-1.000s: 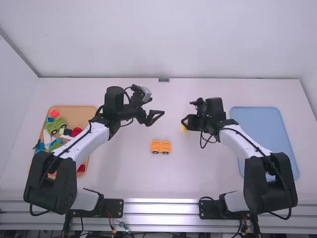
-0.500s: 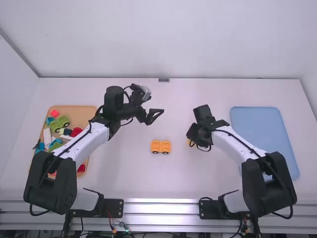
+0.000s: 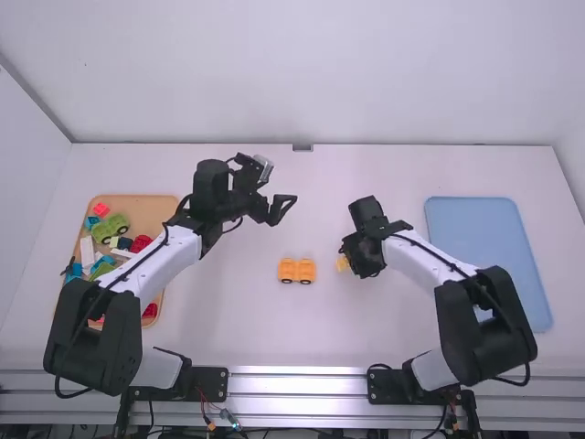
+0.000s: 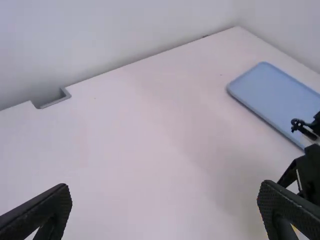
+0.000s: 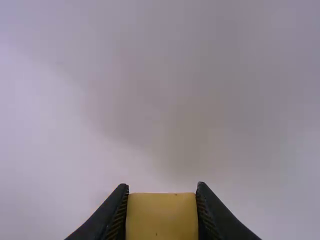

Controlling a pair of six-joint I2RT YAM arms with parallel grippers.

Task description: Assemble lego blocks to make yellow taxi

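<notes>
In the high view an orange-yellow wheeled base (image 3: 296, 271) stands on the table between the arms. My right gripper (image 3: 347, 260) is low over the table, right of that base, with a yellow block (image 3: 343, 263) at its fingers. In the right wrist view my right gripper (image 5: 162, 200) is shut on the yellow block (image 5: 162, 217), one finger against each side. Up and left of the base my left gripper (image 3: 285, 208) is held above the table, its fingers apart and nothing between them. The left wrist view shows my left gripper (image 4: 165, 195) wide open.
A tan tray (image 3: 146, 208) with several loose blocks, among them a green wheeled piece (image 3: 108, 230), lies at the left, partly behind the left arm. A blue tray (image 3: 475, 229) lies at the right, beside the right arm.
The right gripper has turned and come down toward the camera, carrying the yellow block, then shifted slightly left. My left gripper has moved slightly left and up. The wheeled base has not moved.
</notes>
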